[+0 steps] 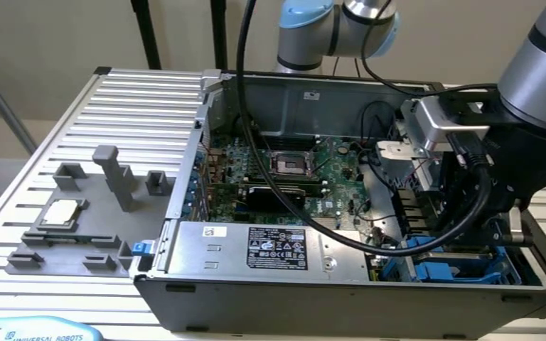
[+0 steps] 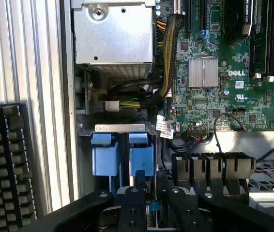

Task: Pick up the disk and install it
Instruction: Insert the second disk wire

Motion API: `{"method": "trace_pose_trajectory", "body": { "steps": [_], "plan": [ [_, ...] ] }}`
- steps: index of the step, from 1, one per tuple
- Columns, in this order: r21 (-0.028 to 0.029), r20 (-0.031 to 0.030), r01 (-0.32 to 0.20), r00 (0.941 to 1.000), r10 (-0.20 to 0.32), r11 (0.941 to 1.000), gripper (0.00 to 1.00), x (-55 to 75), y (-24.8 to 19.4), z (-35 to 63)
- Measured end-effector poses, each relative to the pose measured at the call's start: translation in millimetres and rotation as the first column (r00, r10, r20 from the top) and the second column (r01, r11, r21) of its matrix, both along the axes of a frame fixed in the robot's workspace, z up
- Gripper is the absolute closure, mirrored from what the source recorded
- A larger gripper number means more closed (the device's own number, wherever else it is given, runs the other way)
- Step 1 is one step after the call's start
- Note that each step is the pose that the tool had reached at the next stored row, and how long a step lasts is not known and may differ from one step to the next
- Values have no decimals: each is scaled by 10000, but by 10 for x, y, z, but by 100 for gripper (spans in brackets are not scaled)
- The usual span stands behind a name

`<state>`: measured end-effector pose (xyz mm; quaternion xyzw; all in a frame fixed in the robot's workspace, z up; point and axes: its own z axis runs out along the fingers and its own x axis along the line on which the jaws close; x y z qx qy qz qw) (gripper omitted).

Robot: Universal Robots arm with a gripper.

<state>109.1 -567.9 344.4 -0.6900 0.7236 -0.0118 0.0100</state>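
Arm reaches into the open computer case point(image 1: 349, 298) on the tabletop point(image 1: 131, 106). Disk point(image 2: 142, 162) sits edge-up in the blue drive bay at the case's corner beside the power supply point(image 1: 264, 245). Hand point(image 2: 152, 205) hovers over it, fingers point(image 2: 131, 208) straddling its top edge; cannot tell whether gripping.

"DELL" stands in white letters on the green circuit board point(image 2: 234, 72) inside the computer case point(image 1: 349, 298). "UNIVERSAL ROBOTS" runs along a pale blue panel point(image 1: 36, 331) at the bottom edge of the exterior view. The black label point(image 1: 283, 249) on the silver box point(image 1: 264, 249) carries white print and round marks — too small to read.
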Motion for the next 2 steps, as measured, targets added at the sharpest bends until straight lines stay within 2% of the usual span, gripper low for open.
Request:
{"method": "trace_pose_trajectory", "body": {
  "steps": [2],
  "plan": [
    [0, 0, 0, 10000, 0, 10000, 76, 0, 0, 0]
  ]
}}
